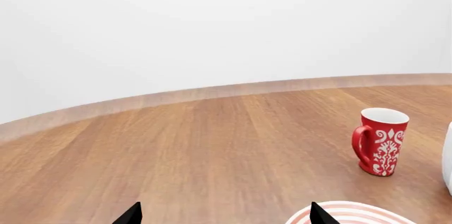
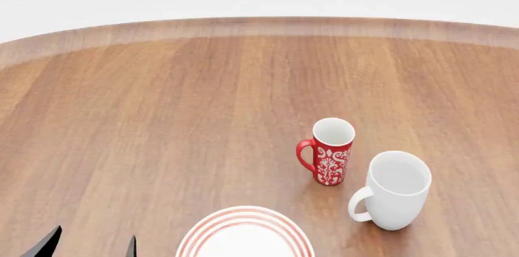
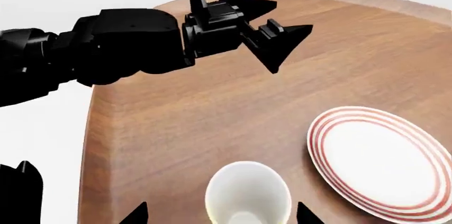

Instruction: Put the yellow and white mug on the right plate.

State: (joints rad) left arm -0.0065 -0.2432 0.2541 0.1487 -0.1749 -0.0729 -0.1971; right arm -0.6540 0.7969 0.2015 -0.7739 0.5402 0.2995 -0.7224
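In the right wrist view a mug (image 3: 247, 195) shows from above, white inside with a thin yellow edge; it looks like the yellow and white mug. My right gripper (image 3: 219, 214) is open, one fingertip on each side of the mug, neither touching it. A white plate with red rings (image 3: 381, 163) lies right beside this mug; I cannot tell which of the two plates it is. The head view shows one ringed plate (image 2: 245, 236) at the bottom, also in the left wrist view (image 1: 350, 214). My left gripper (image 2: 87, 248) (image 1: 224, 216) is open and empty, left of that plate.
A red mug with a white floral pattern (image 2: 329, 158) (image 1: 381, 142) and a wider all-white mug (image 2: 395, 189) stand right of centre on the round wooden table (image 2: 203, 99). My left arm (image 3: 141, 44) reaches over the table beyond the mug. The table's near edge (image 3: 88, 128) is close.
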